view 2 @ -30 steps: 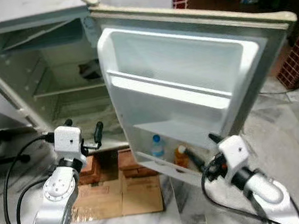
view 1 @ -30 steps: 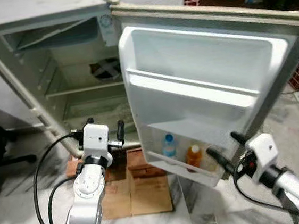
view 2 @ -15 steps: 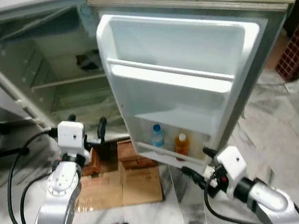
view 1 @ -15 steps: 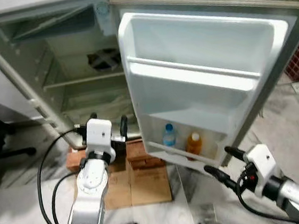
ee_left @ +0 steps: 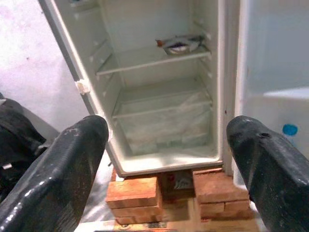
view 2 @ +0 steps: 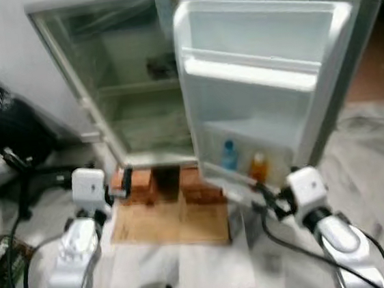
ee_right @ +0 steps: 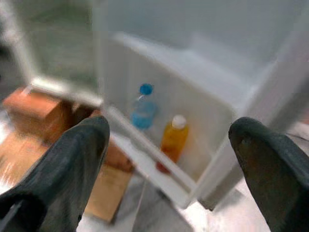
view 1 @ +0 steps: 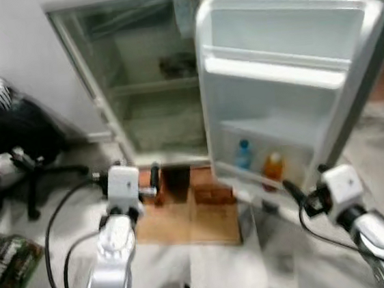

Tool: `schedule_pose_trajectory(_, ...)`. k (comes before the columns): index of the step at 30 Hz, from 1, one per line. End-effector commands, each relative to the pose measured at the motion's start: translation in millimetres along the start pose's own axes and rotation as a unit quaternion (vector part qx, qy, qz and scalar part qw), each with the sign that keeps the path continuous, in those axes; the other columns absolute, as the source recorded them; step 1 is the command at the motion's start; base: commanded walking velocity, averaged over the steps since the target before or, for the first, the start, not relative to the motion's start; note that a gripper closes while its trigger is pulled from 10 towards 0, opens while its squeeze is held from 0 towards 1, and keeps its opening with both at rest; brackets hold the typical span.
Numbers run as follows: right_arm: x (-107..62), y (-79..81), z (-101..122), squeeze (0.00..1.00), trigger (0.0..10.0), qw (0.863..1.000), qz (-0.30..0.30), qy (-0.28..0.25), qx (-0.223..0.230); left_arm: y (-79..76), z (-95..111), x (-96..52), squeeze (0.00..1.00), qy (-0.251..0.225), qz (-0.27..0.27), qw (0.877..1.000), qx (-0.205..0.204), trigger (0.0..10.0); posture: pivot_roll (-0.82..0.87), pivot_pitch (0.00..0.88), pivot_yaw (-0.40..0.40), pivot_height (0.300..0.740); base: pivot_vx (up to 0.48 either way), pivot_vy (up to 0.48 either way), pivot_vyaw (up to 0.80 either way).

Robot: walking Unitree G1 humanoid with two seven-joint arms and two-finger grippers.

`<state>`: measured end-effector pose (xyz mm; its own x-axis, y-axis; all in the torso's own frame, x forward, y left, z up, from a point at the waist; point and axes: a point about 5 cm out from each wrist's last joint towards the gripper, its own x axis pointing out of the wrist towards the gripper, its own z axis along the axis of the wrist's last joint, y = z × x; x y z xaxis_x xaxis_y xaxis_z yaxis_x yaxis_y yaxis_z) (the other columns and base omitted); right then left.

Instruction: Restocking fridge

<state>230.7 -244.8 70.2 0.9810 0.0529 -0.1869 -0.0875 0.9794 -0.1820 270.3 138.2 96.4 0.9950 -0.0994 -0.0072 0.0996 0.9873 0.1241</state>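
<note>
Fridge (view 1: 158, 85) open, blue-capped bottle (view 1: 243, 156) and orange bottle (view 1: 273, 166) in bottom door shelf, left claw (ee_left: 159, 159) and right claw (ee_right: 169, 159) both spread apart, holding nothing.

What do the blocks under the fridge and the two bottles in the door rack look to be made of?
The reddish-orange blocks under the fridge look like rough matte brick, stacked in courses. The blue-capped clear bottle and the white-capped orange bottle look like thin translucent plastic, though blur leaves that uncertain.
</note>
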Motion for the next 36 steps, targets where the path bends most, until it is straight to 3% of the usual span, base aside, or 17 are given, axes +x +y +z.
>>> schedule_pose_trajectory(1, 6.1, -1.2, 19.7, 0.00, 10.0, 0.998, -0.029, -0.048, 0.001, 5.0, 6.5, 3.4, 0.00, -0.011, 0.002, 1.000, 0.002, 10.0, -0.08, 0.067, 0.094, 0.740, 0.274, 0.000, 0.00)
schedule_pose_trajectory(11, 20.3, 18.0, 44.4, 0.00, 10.0, 0.991, -0.087, -0.098, 0.031, 9.7, 13.4, 6.9, 0.00, -0.023, 0.010, 1.000, 0.001, 10.0, -0.07, 0.086, 0.090, 0.740, 0.382, 0.000, 0.40)
schedule_pose_trajectory(17, 24.3, 14.7, 48.8, 0.00, 10.0, 0.989, -0.104, -0.103, 0.011, 4.4, 9.1, 2.3, 0.00, -0.014, 0.006, 1.000, 0.000, 10.0, -0.07, 0.089, 0.082, 0.740, 0.381, 0.000, 0.00)
schedule_pose_trajectory(36, 24.3, 14.7, 48.8, 0.00, 10.0, 0.989, -0.104, -0.103, 0.011, 4.4, 9.1, 2.3, 0.00, -0.014, 0.006, 1.000, 0.000, 10.0, -0.07, 0.089, 0.082, 0.740, 0.304, 0.000, 0.00)
